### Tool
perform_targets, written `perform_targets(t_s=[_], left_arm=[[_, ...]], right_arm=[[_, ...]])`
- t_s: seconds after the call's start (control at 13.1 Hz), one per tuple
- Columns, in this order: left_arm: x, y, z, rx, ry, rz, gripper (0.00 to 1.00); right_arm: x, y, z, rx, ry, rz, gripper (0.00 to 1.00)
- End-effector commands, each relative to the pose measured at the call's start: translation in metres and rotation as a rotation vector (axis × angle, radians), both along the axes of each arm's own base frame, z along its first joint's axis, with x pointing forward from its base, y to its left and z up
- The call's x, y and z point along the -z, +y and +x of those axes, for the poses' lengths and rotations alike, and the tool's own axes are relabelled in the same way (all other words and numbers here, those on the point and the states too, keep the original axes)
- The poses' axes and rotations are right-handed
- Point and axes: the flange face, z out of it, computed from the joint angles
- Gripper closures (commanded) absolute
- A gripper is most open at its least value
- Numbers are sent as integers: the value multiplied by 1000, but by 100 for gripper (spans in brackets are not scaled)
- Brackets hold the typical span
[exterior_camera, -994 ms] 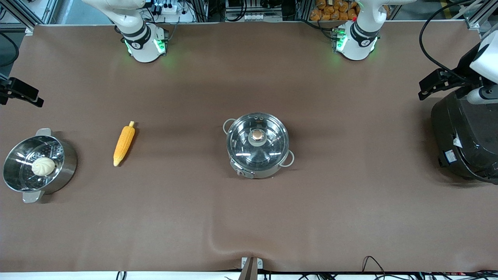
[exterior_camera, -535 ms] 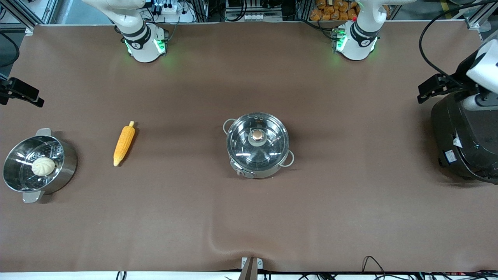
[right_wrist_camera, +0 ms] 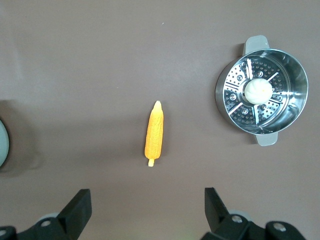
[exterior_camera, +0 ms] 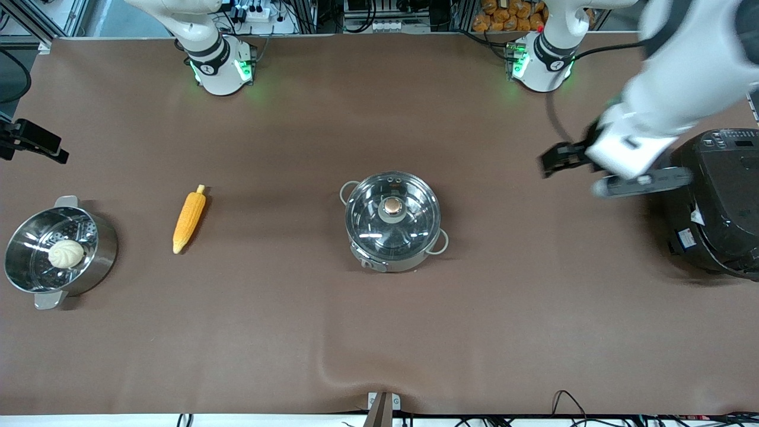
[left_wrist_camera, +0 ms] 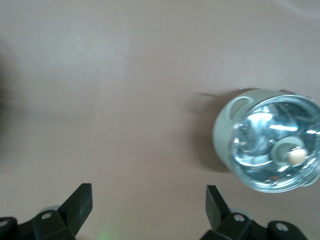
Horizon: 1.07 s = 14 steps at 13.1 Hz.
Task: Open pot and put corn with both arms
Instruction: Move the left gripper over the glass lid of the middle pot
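From the front camera, the shiny round stainless-steel pot [exterior_camera: 394,220] sits near the middle of the brown table [exterior_camera: 379,332], its glass lid with the copper-coloured knob [exterior_camera: 391,206] closed on top and a thin wire loop handle at each side. The tapered yellow-orange corn cob [exterior_camera: 189,218] lies flat on the table well apart from the pot, toward the right arm's end, its pale stub pointing at the robots' bases. Nearer that end again stands a steel steamer pot with a perforated insert [exterior_camera: 59,252], holding a white bun [exterior_camera: 66,254]. A big black rice cooker [exterior_camera: 714,204] stands at the left arm's end. The left arm reaches out from its base, and the left pincer [exterior_camera: 560,160] hangs in the air over bare table between the rice cooker and the pot. The right pincer [exterior_camera: 32,142] shows only as a dark shape at the edge of this view, above the table past the steamer pot.

The left wrist camera looks straight down: the left pincer's two black fingers [left_wrist_camera: 80,210] stand wide apart with nothing between them, over bare table, and the lidded pot [left_wrist_camera: 270,140] lies off to one side.

The right wrist camera also looks down: the right pincer's fingers [right_wrist_camera: 77,210] are spread wide and empty, with the corn cob [right_wrist_camera: 154,133] lying on the table below and the steamer pot [right_wrist_camera: 262,90] with its bun [right_wrist_camera: 258,89] beside it.
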Motion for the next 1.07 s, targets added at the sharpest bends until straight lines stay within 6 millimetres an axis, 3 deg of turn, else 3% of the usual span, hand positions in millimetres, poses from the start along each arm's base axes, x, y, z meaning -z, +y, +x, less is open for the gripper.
perform_targets(t_s=[0.0, 0.38, 0.61, 0.76, 0.99], left_arm=[[22, -61, 10, -75, 5, -22, 0], [78, -163, -2, -175, 3, 1, 0], [105, -210, -16, -212, -25, 19, 0], [114, -223, -16, -226, -41, -2, 0], [145, -238, -10, -221, -82, -2, 0]], right_arm=[[-2, -1, -7, -2, -5, 3, 0], [19, 9, -5, -17, 35, 3, 0], [91, 10, 4, -14, 23, 19, 0], [122, 8, 9, -12, 15, 17, 0], [187, 4, -2, -10, 9, 16, 0]])
